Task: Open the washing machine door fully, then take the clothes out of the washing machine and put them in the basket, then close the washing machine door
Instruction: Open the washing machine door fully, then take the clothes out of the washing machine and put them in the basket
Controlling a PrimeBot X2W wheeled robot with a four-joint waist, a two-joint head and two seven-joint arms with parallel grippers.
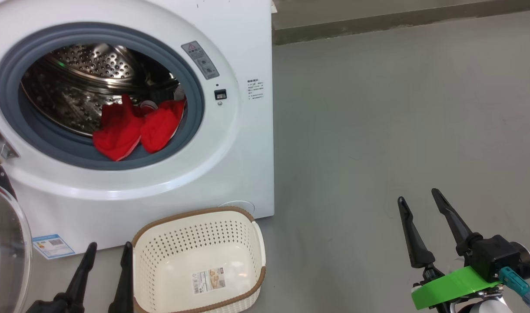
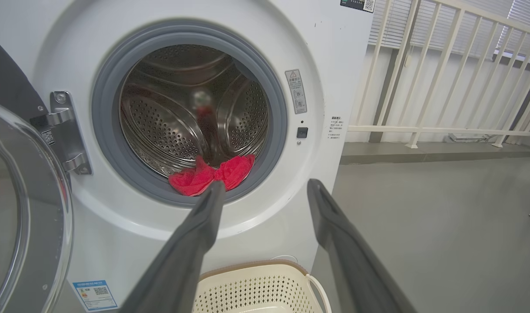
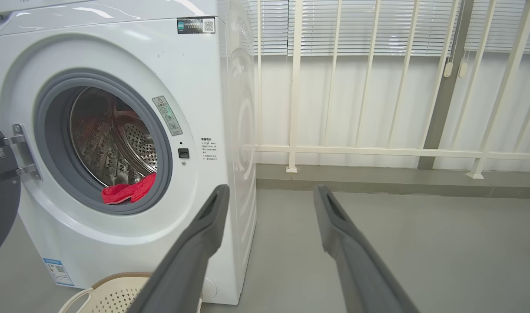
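Dark fingers of the left gripper (image 1: pixel 109 248) stand spread wide with nothing between them, low before the washing machine (image 1: pixel 247 152), near its lower left corner. The right gripper (image 1: pixel 419 196) is just as wide and empty, well off to the machine's right over grey floor (image 1: pixel 399 108). The basket (image 1: pixel 191 214) sits empty on the floor against the machine's front, below the opening. Red clothes (image 1: pixel 134 126) lie at the steel drum's (image 1: pixel 87 65) front lip, spilling onto the lower right of the machine's grey rubber ring (image 1: pixel 2 74). The washing machine door (image 2: pixel 30 195) hangs swung open at the machine's left side.
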